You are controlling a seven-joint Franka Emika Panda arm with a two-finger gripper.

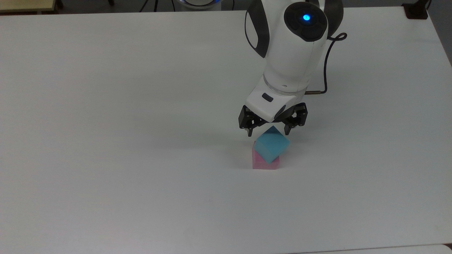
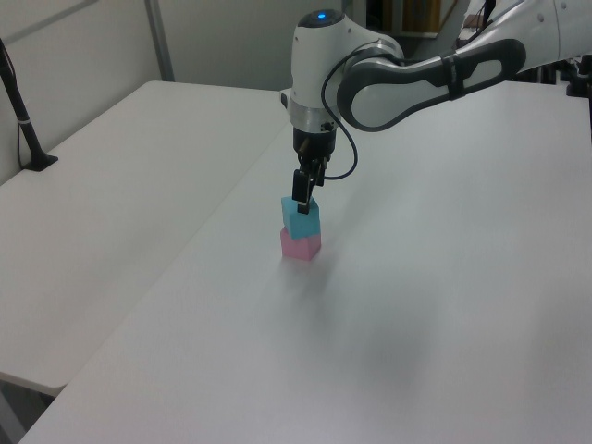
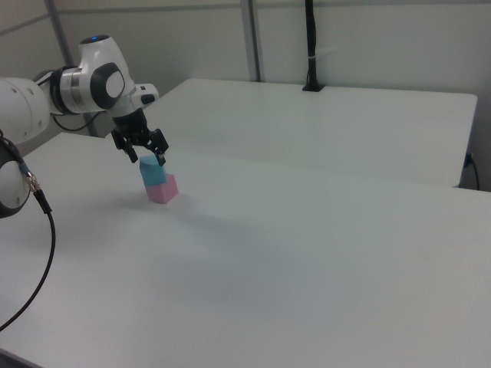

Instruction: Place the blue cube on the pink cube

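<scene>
I am looking at a broad white table (image 1: pixel 141 141), its matte top lying bare around the work spot. A second white table (image 3: pixel 345 123) is standing just behind it, and a black post (image 3: pixel 311 46) is rising from its far edge.

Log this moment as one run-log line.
gripper: open, above stack | small light-blue cube: resting on small pink cube, turned askew | white table

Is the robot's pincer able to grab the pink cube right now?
Probably not from above: the blue cube sits on top of the pink cube, right under the open pincer, blocking the way down.
</scene>
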